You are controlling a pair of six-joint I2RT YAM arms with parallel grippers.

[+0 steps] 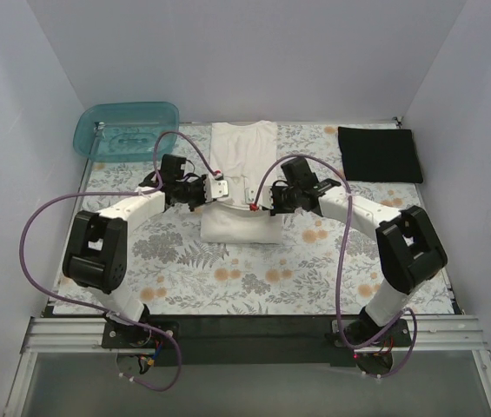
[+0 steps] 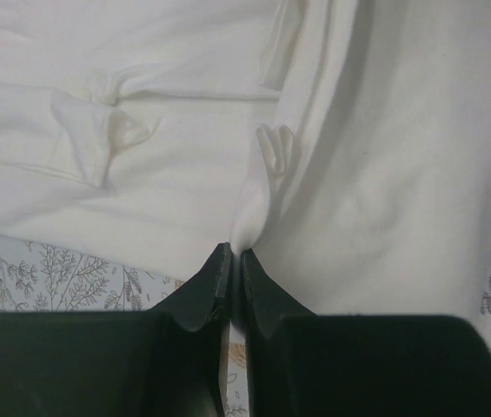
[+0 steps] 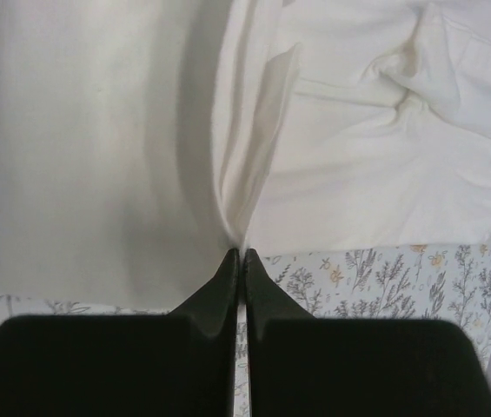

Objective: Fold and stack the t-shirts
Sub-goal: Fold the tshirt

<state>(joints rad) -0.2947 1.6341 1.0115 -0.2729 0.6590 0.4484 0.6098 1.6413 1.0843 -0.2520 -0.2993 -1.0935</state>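
Note:
A cream-white t-shirt [image 1: 243,156] lies lengthwise on the middle of the table, its near part raised and doubled over. My left gripper [image 1: 219,188] is shut on its left edge; in the left wrist view the black fingers [image 2: 215,282] pinch a pulled-up ridge of the cream-white t-shirt [image 2: 384,174]. My right gripper [image 1: 261,207] is shut on the right edge, its tips pinching a gathered fold of the cream-white t-shirt [image 3: 97,156]. A black t-shirt [image 1: 379,155] lies folded into a flat rectangle at the back right, away from both grippers.
A grey-and-orange floral cloth [image 1: 254,274] covers the table. A translucent teal plastic tub [image 1: 127,129] stands at the back left corner. White walls close in the left, back and right sides. Purple cables loop from both arms.

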